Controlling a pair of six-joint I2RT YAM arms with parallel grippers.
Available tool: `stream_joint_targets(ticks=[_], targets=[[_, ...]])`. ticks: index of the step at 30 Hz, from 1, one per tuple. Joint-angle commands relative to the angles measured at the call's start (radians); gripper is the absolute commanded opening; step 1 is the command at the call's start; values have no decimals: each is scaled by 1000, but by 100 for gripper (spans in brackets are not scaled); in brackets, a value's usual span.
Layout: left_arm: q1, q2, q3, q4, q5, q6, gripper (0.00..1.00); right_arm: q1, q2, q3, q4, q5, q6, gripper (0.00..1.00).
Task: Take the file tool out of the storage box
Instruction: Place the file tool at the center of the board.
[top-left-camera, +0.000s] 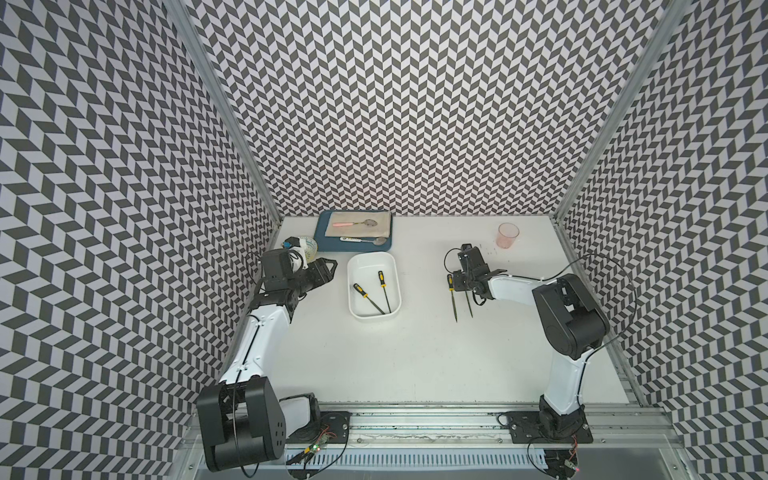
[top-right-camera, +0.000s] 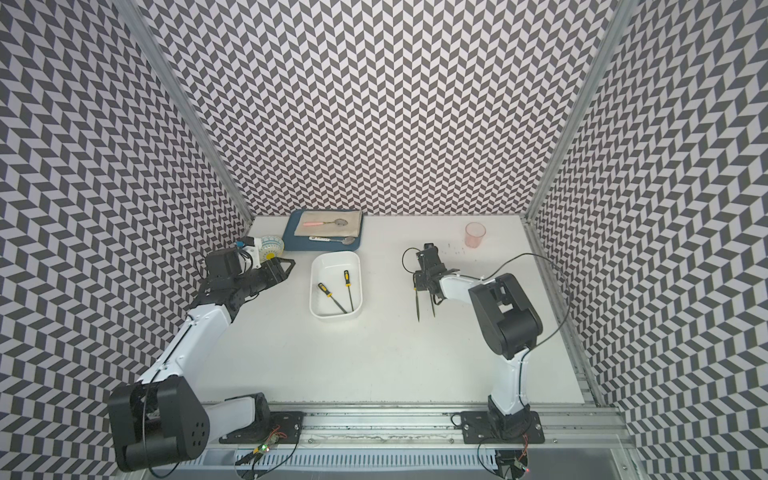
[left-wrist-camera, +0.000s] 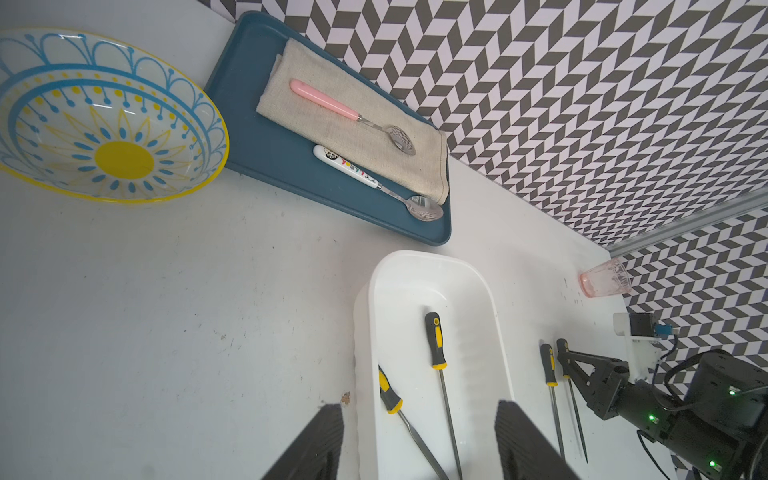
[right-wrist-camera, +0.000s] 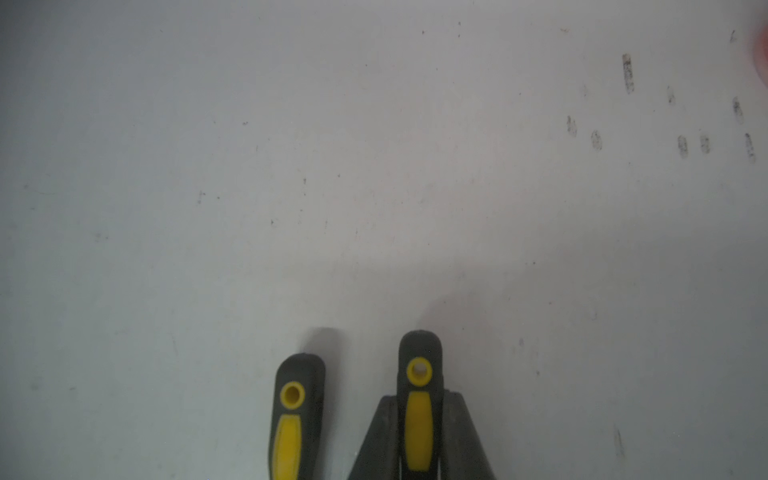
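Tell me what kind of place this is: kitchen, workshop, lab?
Most likely a robot lab test cell: chevron-patterned walls enclose a white table, the left arm and right arm are bolted to an aluminium rail, and props are staged, like the storage box of files.

Left arm (top-left-camera: 257, 336) stretched forward from its base, forearm sloping low and wrist bent inward toward the other arm. The left gripper (top-left-camera: 326, 268) is held roughly level, with jaws standing apart and nothing between them. Right arm (top-left-camera: 563, 374) rising from its base to a high, sharply folded elbow, forearm running inward. Its wrist is turned down so the right gripper (top-left-camera: 464, 283) points downward, jaws closed on the black-and-yellow handle of a file (right-wrist-camera: 417, 415), whose yellow-ringed end juts out past the fingertips
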Motion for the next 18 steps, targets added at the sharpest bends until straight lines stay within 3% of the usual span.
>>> stream_joint_targets(ticks=[1, 3, 4, 5, 18], targets=[[4, -10, 0, 15, 12, 4, 63, -4, -20, 27, 13, -3, -3, 0], [4, -13, 1, 16, 9, 4, 63, -5, -32, 29, 12, -3, -3, 0], [4, -14, 0, 15, 6, 4, 63, -5, -34, 31, 8, -52, 18, 85], [4, -17, 0, 16, 2, 4, 63, -4, -39, 34, 4, -59, 20, 98], [4, -20, 0, 13, -12, 9, 63, -18, -87, 55, -22, -38, -12, 99]])
